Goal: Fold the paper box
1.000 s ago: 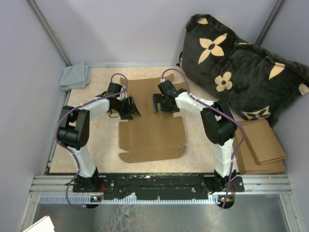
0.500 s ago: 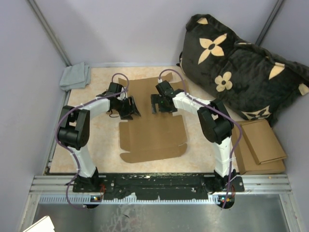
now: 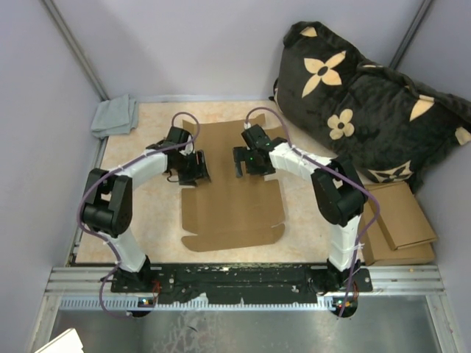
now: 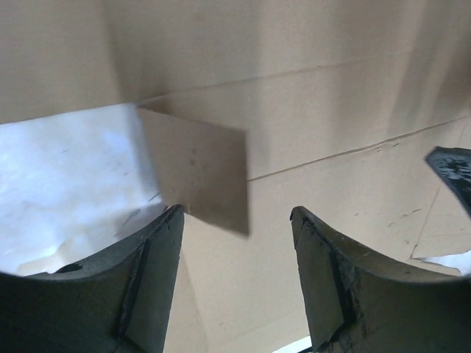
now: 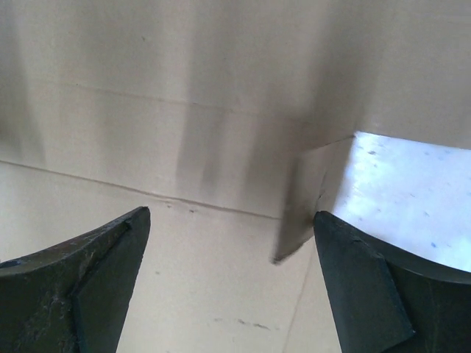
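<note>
Two grippers hang spread over the far half of the box, holding nothing. The left gripper (image 4: 235, 219) is just by the left flap (image 4: 195, 169), and the right gripper (image 5: 230, 220) is by the right flap (image 5: 313, 195). The box (image 3: 232, 202) lies flat, mid-table (image 3: 147, 220). To fold well, I judge each gripper should catch its flap near the crease and both should lift together, so the sheet does not skid.

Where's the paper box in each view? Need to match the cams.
Top external: paper box lies flat in the middle of the table.
Left wrist: it fills most of the frame; a side flap stands up left of centre.
Right wrist: it fills most of the frame; a side flap stands up right of centre.
Shared landmark: crease lines in both wrist views.
</note>
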